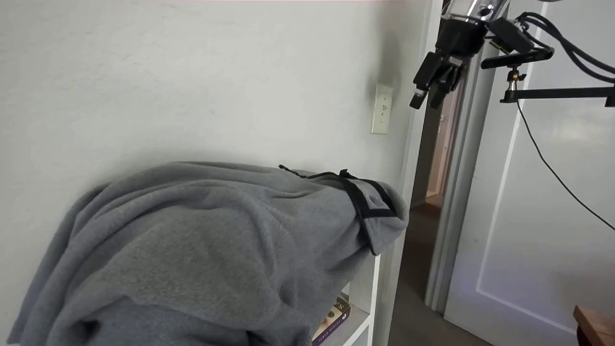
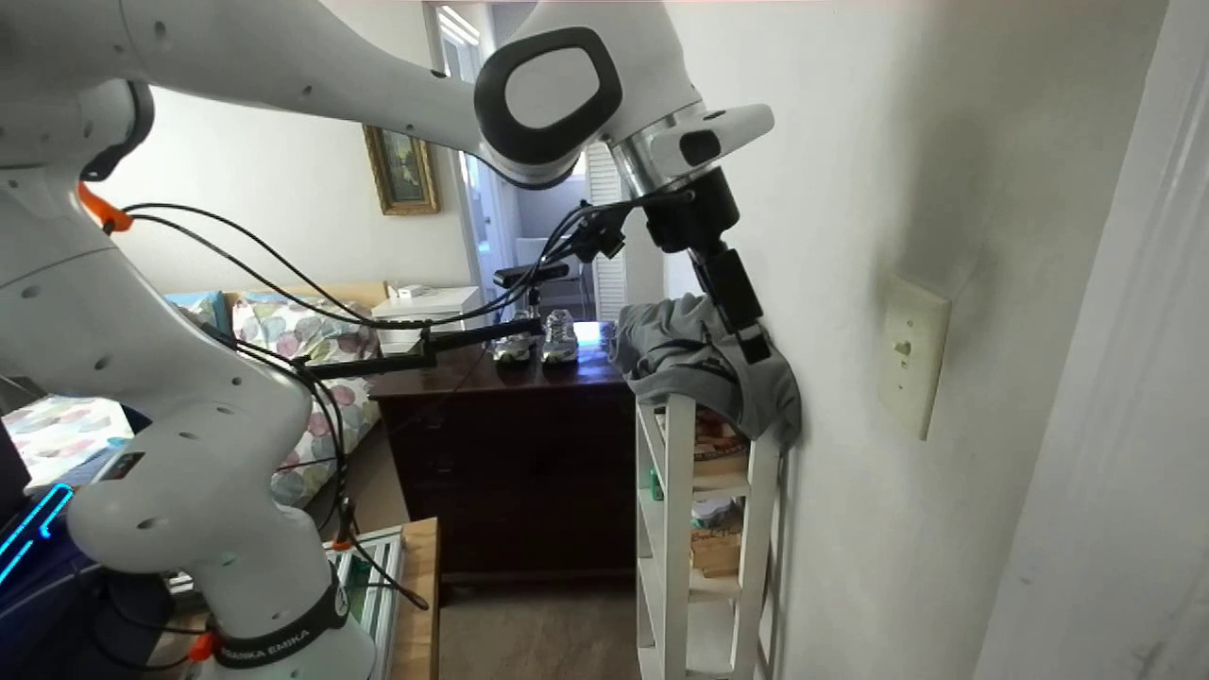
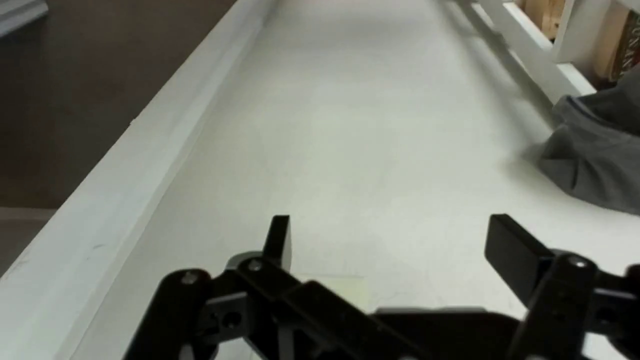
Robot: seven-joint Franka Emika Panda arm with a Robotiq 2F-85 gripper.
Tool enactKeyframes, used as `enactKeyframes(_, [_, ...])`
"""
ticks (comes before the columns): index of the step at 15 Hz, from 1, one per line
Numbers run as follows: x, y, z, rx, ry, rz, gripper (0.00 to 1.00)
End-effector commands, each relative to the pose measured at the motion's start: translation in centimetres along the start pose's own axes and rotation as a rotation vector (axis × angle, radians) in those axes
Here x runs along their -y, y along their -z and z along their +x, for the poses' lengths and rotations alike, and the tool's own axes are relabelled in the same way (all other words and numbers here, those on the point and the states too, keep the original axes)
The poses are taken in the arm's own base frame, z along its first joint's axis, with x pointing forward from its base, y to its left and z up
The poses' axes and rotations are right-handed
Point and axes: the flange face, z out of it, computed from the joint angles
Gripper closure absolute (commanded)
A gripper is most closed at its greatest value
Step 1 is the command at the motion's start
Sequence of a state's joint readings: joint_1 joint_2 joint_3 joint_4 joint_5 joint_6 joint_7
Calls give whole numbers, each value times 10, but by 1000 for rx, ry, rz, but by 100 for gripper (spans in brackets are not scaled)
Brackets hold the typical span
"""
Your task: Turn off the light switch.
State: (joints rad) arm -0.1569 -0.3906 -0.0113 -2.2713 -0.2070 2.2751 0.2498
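The light switch [image 1: 382,115] is a small off-white upright plate on the wall beside the door frame. It also shows in an exterior view [image 2: 914,364] with its small toggle near the middle; I cannot surely tell whether the toggle is up or down. In the wrist view only a pale edge of the plate [image 3: 350,289] shows, the rest hidden behind the gripper's left finger linkage. My gripper [image 1: 426,102] is in the air, apart from the plate and wall, pointing down at a tilt. In the wrist view my gripper [image 3: 391,240] is open, its fingers wide apart with nothing between them.
A grey fleece [image 1: 230,250] is draped over a white shelf [image 2: 675,529] against the wall below the switch. The door frame [image 1: 418,144] and open doorway lie beside the switch. Cables [image 1: 567,45] and a camera bar [image 1: 557,94] hang by the wrist.
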Motion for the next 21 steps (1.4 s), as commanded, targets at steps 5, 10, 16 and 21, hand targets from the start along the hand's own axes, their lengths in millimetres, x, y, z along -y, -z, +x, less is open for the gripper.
enactKeyframes(5, [-14, -13, 41, -138, -40, -49, 0])
enactKeyframes(10, [-25, -20, 51, -171, -63, -54, 0])
enactKeyframes(16, [-27, -23, 48, -147, -59, -37, 0])
enactKeyframes(21, [-35, -36, 57, -174, -118, -38, 0])
